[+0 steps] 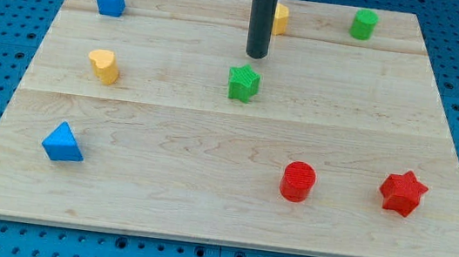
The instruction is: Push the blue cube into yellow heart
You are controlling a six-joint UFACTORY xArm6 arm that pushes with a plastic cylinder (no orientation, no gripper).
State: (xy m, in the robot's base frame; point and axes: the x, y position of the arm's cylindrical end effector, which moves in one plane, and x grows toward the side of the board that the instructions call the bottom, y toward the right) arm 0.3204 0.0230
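The blue cube [110, 0] sits near the view's top left corner of the wooden board [161, 182]. The yellow heart [105, 66] lies below it, at the view's left, a clear gap between them. My tip [257, 56] is at the end of the dark rod coming down from the view's top centre. It is far to the right of both the cube and the heart, just above a green star [243, 83], not touching it.
A yellow block [281, 19] is partly hidden behind the rod. A green cylinder-like block [364, 24] is at the top right. A blue triangle [62, 143] lies at the lower left, a red cylinder [298, 181] and a red star [402, 193] at the lower right.
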